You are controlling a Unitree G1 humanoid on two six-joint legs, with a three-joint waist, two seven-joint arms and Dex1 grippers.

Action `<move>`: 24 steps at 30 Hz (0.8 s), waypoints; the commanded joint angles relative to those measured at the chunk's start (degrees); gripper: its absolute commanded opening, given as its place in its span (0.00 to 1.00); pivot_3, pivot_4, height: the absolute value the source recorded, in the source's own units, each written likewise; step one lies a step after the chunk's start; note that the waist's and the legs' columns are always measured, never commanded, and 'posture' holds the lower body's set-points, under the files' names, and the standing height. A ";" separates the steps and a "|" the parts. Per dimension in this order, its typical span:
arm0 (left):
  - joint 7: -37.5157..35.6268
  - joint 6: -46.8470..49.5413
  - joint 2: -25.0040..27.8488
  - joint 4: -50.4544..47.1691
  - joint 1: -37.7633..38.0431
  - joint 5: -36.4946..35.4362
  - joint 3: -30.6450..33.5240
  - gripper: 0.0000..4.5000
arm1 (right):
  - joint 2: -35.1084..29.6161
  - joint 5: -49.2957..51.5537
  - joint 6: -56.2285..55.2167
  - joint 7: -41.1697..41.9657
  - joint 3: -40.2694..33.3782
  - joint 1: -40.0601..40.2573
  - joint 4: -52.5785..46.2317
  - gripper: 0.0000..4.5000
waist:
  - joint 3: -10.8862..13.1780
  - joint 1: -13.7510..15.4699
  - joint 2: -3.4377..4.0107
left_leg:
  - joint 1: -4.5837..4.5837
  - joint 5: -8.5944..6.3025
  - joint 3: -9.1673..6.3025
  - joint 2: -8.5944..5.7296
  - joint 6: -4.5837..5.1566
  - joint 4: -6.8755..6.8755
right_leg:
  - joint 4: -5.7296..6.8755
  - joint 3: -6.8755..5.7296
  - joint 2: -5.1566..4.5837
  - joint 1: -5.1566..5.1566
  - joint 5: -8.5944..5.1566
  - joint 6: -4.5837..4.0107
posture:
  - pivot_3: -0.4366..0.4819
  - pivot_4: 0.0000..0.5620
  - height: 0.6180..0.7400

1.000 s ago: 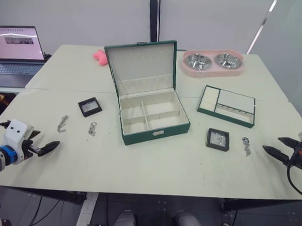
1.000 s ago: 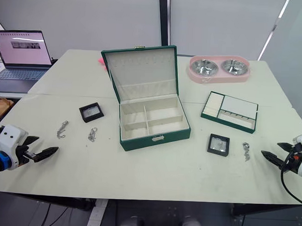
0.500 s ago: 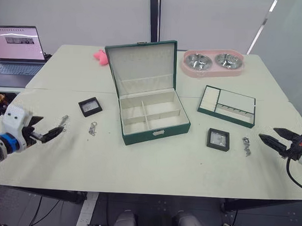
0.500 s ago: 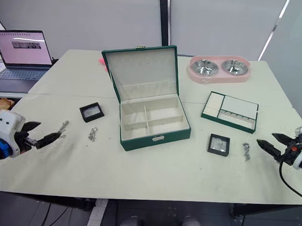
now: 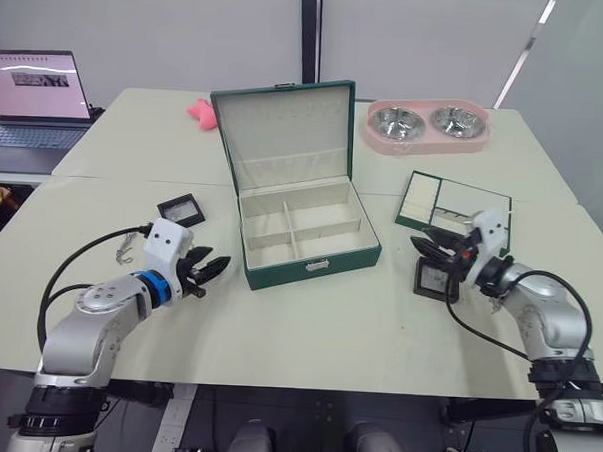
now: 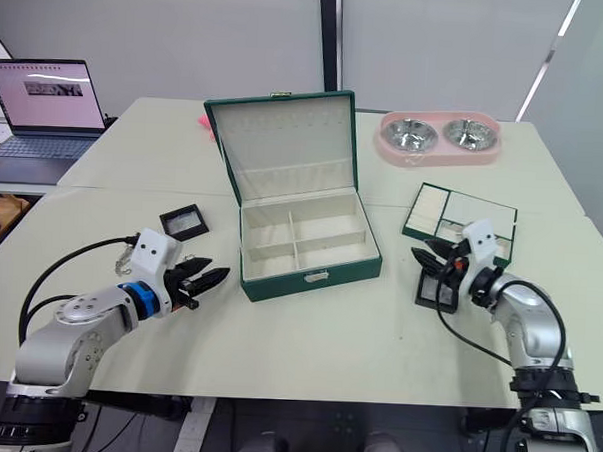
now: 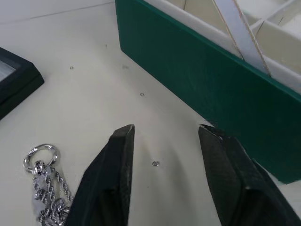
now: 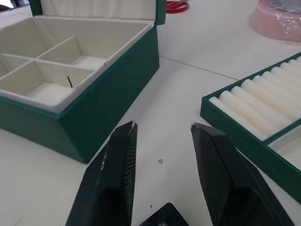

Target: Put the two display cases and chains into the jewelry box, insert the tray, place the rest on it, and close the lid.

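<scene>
Open green jewelry box (image 5: 306, 236) (lid (image 5: 284, 131) upright), cream compartments empty.

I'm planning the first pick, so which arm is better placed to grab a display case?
Probably the right. Its open end effector hovers right over the display case beside the tray, while the left end effector sits by a chain.

Box (image 5: 310, 258): dark green outside, cream lining. Lid (image 5: 284, 130): green rim, cream inside. Tray (image 5: 452, 210): green rim, cream rolls. Cases (image 5: 178, 209) (image 6: 435, 290): black frames, grey windows. Chain (image 7: 44, 188): silver. Bowl holder (image 5: 424, 129): pink, steel bowls. Counter (image 5: 307, 326): pale cream. Left gripper (image 5: 212, 269) and right gripper (image 5: 429, 244): black fingers, white housings; blue ring seen on left wrist. Small pink thing (image 5: 200, 113) seen behind lid.
</scene>
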 commanded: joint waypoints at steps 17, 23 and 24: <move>-0.46 -1.88 -6.36 1.61 -5.65 4.07 -7.72 0.00 | 3.29 0.07 3.40 8.03 7.55 0.72 -7.12 0.00 | 0.00 0.23 0.00 | 0.00 0.00 -0.05 -0.02 0.00 0.01 | 0.00 -0.05 -0.01 0.05 0.00 0.00 | 0.48 0.27 1.00; -1.22 -2.55 -8.42 3.24 -7.41 5.72 -8.84 0.00 | 3.18 0.50 5.57 8.06 7.89 2.95 -10.52 0.00 | -0.01 0.39 0.00 | 0.01 0.00 -0.07 -0.03 0.00 0.01 | -0.01 -0.07 -0.01 0.06 0.00 0.00 | 0.48 0.27 1.00; -1.47 -2.89 -8.54 3.87 -7.75 6.12 -8.96 0.00 | 3.07 0.46 5.79 8.04 7.85 3.30 -10.83 0.00 | -0.01 0.41 -0.01 | 0.01 0.00 -0.06 -0.04 0.00 0.01 | -0.01 -0.06 -0.01 0.07 0.00 0.00 | 0.48 0.27 1.00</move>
